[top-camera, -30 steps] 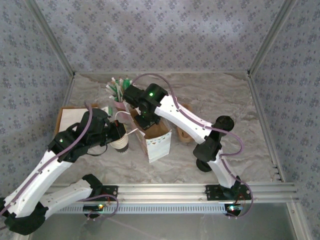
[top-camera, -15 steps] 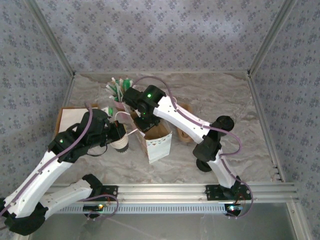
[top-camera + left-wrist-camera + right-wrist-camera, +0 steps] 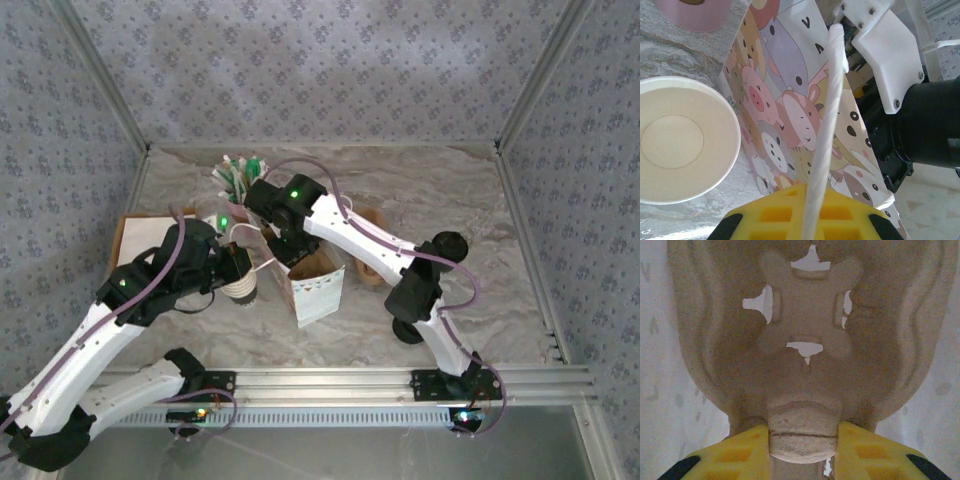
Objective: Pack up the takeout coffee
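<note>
Marble tabletop: left jaws pinch bag handle, cup stack beside

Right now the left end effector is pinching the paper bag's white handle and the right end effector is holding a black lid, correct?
Not quite. The left end effector does pinch the white handle of the cartoon-animal paper bag, but the right end effector is holding a brown moulded-pulp cup carrier, not a black lid. The right wrist view shows it.

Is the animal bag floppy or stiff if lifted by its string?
Likely in between: the bag stands upright with creased paper sides, so it probably holds shape but dents easily. Its white handle looks like thin cord, likely floppy once slack. Pulled sideways, it may tip.
</note>
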### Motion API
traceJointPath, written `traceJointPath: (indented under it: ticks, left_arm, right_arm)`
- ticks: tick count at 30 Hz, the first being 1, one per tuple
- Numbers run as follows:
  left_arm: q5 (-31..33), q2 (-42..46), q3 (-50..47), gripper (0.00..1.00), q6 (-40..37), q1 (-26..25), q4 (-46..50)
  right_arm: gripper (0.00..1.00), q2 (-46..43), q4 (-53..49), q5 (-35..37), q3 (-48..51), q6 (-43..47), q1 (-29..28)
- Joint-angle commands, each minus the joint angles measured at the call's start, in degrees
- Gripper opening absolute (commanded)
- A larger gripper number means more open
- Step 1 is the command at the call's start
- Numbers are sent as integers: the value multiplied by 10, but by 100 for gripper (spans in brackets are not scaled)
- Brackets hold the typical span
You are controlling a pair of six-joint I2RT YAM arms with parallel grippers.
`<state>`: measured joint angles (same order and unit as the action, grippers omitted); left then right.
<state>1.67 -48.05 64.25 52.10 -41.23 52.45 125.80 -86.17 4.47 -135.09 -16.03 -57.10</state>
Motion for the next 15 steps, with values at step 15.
traceJointPath:
  ticks: [15]
  left_arm:
    - [-11,4,-4,2,-2,5,-10]
  right_arm:
    - [33,5,32,-12,64,-18,5]
